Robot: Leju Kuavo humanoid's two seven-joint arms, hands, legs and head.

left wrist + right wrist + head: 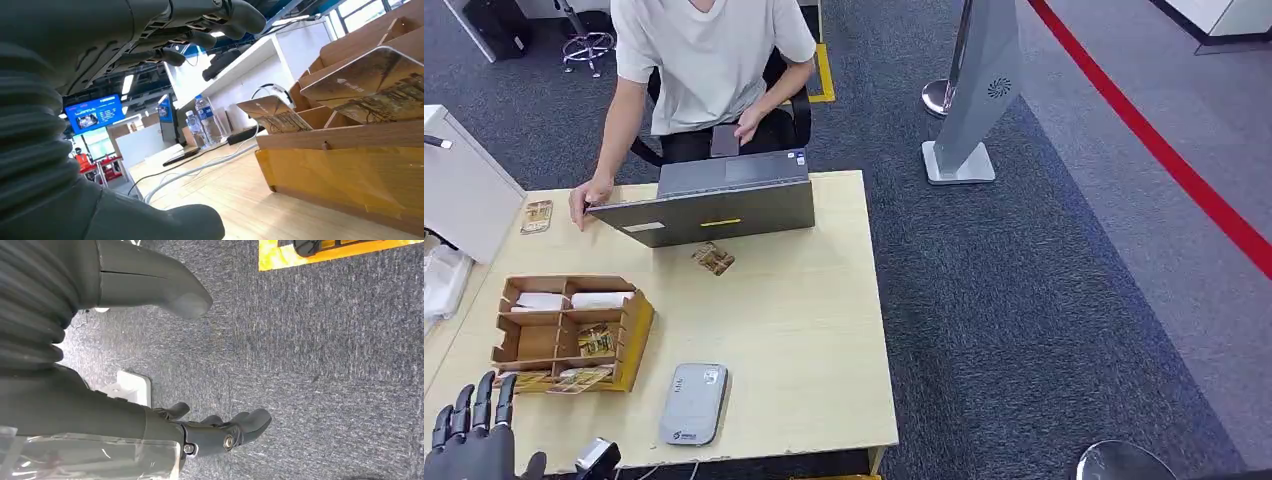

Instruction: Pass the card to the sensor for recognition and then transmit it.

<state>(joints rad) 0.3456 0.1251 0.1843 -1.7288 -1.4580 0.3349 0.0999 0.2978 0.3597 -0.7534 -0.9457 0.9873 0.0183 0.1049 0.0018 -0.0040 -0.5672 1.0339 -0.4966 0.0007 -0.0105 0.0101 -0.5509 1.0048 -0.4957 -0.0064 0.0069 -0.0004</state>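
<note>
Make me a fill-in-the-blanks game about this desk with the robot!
1. The grey card reader lies on the ____.
2. The person sits behind an open ____.
3. The wooden box holds several ____.
4. The left hand holds ____.

Missing words: table; laptop; cards; nothing

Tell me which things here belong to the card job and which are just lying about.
Job: patterned cards in the wooden compartment organizer; flat grey card sensor; left hand, open.
Lying about: grey laptop; loose patterned card beside it; clear water bottles.
</note>
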